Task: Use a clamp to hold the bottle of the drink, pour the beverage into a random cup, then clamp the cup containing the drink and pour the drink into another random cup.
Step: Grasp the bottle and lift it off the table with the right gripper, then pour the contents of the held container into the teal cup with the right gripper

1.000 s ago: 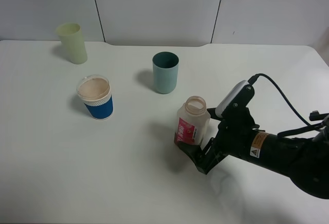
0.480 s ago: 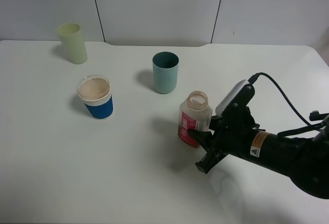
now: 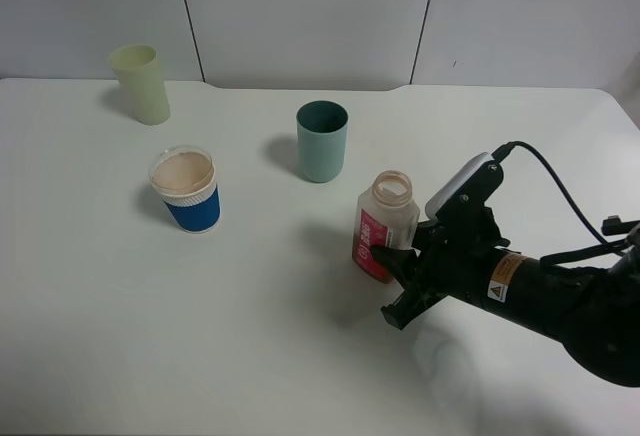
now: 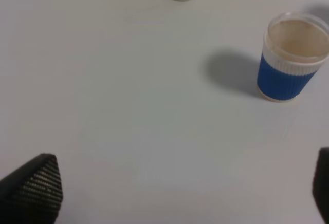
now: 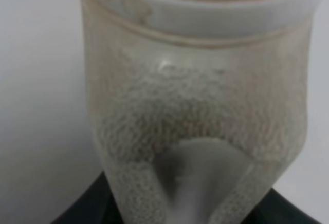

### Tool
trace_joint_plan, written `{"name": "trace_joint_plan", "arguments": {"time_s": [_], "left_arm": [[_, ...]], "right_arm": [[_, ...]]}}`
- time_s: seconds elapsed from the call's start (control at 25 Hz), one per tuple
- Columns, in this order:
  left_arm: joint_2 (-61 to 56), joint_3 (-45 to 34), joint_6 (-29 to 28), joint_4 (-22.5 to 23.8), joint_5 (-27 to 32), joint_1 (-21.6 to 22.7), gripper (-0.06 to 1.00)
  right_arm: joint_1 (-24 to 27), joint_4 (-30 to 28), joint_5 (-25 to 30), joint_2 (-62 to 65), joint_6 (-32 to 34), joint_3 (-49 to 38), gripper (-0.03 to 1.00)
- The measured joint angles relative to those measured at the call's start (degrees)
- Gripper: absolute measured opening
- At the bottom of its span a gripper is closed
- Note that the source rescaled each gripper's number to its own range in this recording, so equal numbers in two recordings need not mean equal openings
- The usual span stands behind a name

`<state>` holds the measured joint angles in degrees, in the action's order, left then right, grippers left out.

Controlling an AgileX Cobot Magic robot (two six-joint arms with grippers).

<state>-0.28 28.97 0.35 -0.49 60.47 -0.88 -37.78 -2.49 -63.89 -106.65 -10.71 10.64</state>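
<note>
- Bottle of the drink (image 3: 387,226) stood upright on the white table (image 3: 250,356), right of centre in the high view. It was near the teal cup (image 3: 322,141) but apart from it, and its wide neck was uncapped.
- Your right gripper (image 3: 386,256) had just closed on the bottle's labelled lower body. A second earlier its jaws stood wide around the bottle. Now they pinched it hard enough that the right wrist view showed the soft wall dented inward.
- As the jaws closed, the bottle straightened from a slight lean and shifted a little toward the arm.
- You could not tell from these views whether the base had left the table yet.
- By my reading, you had the grasp and the lift and pour came next. With the squeeze on a soft wall and an open neck, a sharp tilt could slop the drink.
- The teal cup was the closest target. The blue paper cup (image 3: 186,192) and the pale yellow-green tumbler (image 3: 140,84) stood well off to the left.
- Your left gripper (image 4: 177,193) hung empty with its fingers spread wide, over bare table short of the blue paper cup.
</note>
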Motion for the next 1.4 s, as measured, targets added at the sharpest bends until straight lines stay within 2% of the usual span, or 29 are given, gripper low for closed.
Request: {"name": "trace_joint_plan", "arguments": {"time_s": [0.4,0.8,1.0,1.24,1.4], "left_arm": [[0.0,0.0,0.0,0.0,0.0,0.0,0.99],[0.0,0.0,0.0,0.0,0.0,0.0,0.99],[0.0,0.0,0.0,0.0,0.0,0.0,0.99],[0.0,0.0,0.0,0.0,0.0,0.0,0.99],[0.0,0.0,0.0,0.0,0.0,0.0,0.99]], "right_arm": [[-0.2,0.6,0.1,0.0,1.7,0.0,0.00],[-0.2,3.7,0.1,0.2,3.1,0.0,0.00],[-0.2,7.4,0.9,4.6,3.4,0.0,0.00],[-0.2,15.2,1.1,10.2,3.2,0.0,0.00],[-0.2,19.6,3.8,12.8,1.2,0.0,0.00]]}}
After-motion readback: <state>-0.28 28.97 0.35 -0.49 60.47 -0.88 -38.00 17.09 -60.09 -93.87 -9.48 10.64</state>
